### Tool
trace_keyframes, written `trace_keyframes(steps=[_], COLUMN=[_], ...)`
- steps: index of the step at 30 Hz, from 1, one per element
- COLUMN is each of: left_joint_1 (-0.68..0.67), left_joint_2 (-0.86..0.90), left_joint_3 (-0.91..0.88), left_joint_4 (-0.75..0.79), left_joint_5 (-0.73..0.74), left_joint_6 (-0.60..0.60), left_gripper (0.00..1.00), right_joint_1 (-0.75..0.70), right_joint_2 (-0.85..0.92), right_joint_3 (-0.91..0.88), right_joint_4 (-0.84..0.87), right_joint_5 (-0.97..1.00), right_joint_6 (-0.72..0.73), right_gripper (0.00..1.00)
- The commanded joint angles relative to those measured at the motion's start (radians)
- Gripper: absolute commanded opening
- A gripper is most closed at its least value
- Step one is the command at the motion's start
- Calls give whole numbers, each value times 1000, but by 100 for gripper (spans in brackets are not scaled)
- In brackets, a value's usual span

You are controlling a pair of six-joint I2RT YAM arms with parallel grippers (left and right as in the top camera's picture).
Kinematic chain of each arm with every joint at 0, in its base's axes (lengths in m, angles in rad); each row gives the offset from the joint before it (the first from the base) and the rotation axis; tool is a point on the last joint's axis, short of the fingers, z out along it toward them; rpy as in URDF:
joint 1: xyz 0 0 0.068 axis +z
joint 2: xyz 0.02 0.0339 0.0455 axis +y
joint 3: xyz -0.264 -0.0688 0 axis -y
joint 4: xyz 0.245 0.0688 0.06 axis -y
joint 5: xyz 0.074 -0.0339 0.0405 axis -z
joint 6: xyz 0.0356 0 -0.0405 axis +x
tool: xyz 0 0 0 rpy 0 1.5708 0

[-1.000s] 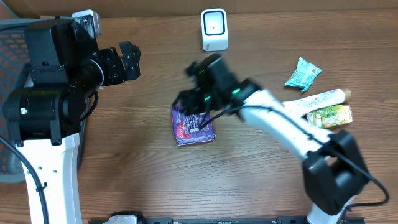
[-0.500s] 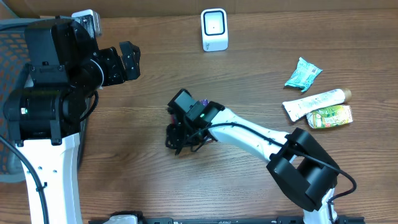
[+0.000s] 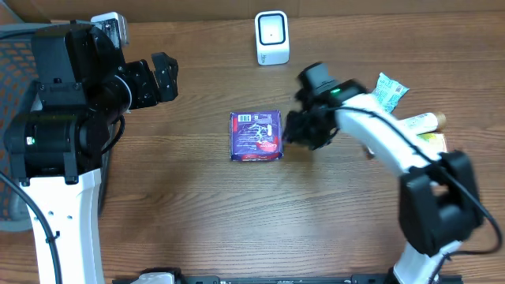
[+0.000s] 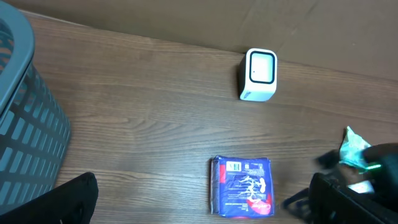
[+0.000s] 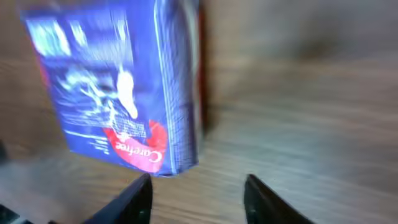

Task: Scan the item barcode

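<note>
The frame is filled by a brown wooden tabletop (image 3: 173,205). The flat purple packet (image 3: 256,136) has been moved up to centre and released. The right gripper (image 5: 198,190) and left gripper (image 3: 158,79) are held parted, empty.

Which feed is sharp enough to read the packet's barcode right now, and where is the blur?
Overhead: sharp, the packet lies in even light, barcode visible but small. Left wrist: packet sharp, right arm at the frame edge smeared. Right wrist: motion-blurred throughout, print unreadable.

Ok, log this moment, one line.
blue flat packet: lying flat, barcode up | right claw: open, empty, beside packet | left claw: open, empty
</note>
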Motion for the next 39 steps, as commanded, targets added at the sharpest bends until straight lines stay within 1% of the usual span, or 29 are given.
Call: trace_keyframes(steps=[1,2,3,4,8,10,14,19,21,22,25,26,31,33,37,39], left_joint_1=[0,0,0,0,0,0,0,0,0,0,0,0,0,0,0,0], left_joint_2=[0,0,0,0,0,0,0,0,0,0,0,0,0,0,0,0], left_joint_3=[8,8,8,8,8,8,8,8,8,8,8,8,8,8,8,8], left_joint_4=[3,3,3,3,3,3,3,3,3,3,3,3,3,3,3,3], left_joint_5=[4,4,4,4,4,4,4,4,4,4,4,4,4,4,4,4], left_joint_6=[19,19,19,19,19,19,19,19,19,19,19,19,19,19,19,19], left_gripper=[99,99,100,100,100,99,100,99,100,100,100,100,100,100,100,100], right_joint_1=[-64,-71,-71,-67,-35,-15,26,29,31,36,49,55,59,62,66,66], right_joint_2=[-64,-61,-57,-55,-54,-54,-52,-34,-13,8,48,67,119,122,122,122], right_joint_3=[16,13,6,-11,-79,-117,-229,-282,-282,-282,-282,-282,-282,-282,-282,-282], right_joint_4=[14,27,44,78,173,223,377,512,551,579,605,600,628,659,659,660], right_joint_5=[-50,-81,-96,-101,-105,-125,-138,-169,-169,-175,-203,-203,-232,-256,-260,-275], right_joint_6=[-19,-19,-19,-6,93,102,151,152,180,201,203,203,255,256,261,262], right_gripper=[60,69,81,100,100,100,98,98,97,96,93,89,80,65,28,20])
